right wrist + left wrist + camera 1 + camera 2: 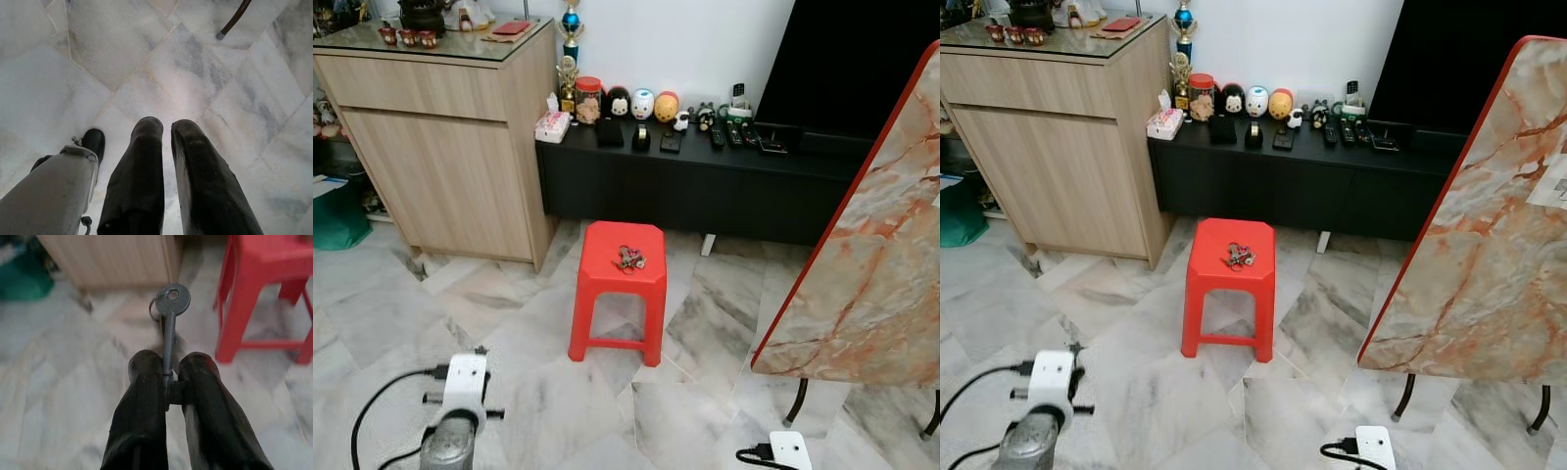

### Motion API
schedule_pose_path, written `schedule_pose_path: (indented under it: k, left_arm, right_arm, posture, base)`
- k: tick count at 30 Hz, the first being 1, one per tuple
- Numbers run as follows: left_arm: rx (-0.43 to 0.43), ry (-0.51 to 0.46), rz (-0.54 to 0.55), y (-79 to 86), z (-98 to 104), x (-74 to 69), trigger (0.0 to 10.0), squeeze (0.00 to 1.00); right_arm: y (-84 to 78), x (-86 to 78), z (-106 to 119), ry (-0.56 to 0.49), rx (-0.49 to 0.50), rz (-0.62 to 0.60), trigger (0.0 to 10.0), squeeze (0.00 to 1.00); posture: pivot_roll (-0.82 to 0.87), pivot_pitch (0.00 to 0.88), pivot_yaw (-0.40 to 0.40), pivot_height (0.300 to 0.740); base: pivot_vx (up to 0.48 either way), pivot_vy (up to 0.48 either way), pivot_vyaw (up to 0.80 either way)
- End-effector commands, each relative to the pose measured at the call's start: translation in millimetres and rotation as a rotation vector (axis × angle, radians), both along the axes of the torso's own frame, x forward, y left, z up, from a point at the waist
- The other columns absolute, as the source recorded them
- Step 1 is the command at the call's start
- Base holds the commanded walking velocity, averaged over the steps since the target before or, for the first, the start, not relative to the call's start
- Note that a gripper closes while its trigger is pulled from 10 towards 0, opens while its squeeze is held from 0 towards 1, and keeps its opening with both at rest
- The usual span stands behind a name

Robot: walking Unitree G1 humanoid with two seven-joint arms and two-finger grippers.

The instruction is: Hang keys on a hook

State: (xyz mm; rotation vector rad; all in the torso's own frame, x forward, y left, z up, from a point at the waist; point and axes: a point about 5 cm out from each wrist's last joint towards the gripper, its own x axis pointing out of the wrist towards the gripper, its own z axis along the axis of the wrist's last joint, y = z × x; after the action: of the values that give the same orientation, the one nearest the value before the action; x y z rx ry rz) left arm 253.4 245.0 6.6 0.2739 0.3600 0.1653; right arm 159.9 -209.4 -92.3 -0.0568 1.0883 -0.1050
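Red stool [619, 269], grey key [169, 313], marble floor [538, 392] (grey-veined white)

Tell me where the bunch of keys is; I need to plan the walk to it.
The bunch of keys lies on top of the red stool, ahead on the marble floor, in front of the black TV console.

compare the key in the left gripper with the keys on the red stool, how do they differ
The key is a grey one clamped upright between the left gripper fingers; the bunch of keys lies loose in a heap on the red stool, ungripped. Both are metal keys, neither on a hook.
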Motion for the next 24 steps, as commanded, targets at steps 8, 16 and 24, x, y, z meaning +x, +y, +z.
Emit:
schedule_pose_path:
  k: [8,16,24]
  left_arm:
    - [0.012,-0.141,-0.090,-26.5,27.6,12.4,10.0,0.00]
    - [-0.041,-0.179,-0.102,-38.7,33.7,7.9,10.0,0.00]
    - [-0.020,-0.149,-0.053,-28.1,32.8,1.4,10.0,0.00]
  right_arm:
    - [-0.9,-9.7,-3.7,0.017,0.032,-0.065,10.0,0.00]
    - [0.4,-5.0,-2.1,0.001,0.053,-0.073,10.0,0.00]
    - [0.7,-4.3,-1.8,0.001,0.058,-0.058,10.0,0.00]
  posture:
    - [0.08,0.000,-0.101,0.740]
    - [0.08,0.000,-0.108,0.740]
    - [0.08,0.000,-0.102,0.740]
  base:
    - [0.000,0.000,0.00]
    - [0.000,0.000,0.00]
    - [0.000,0.000,0.00]
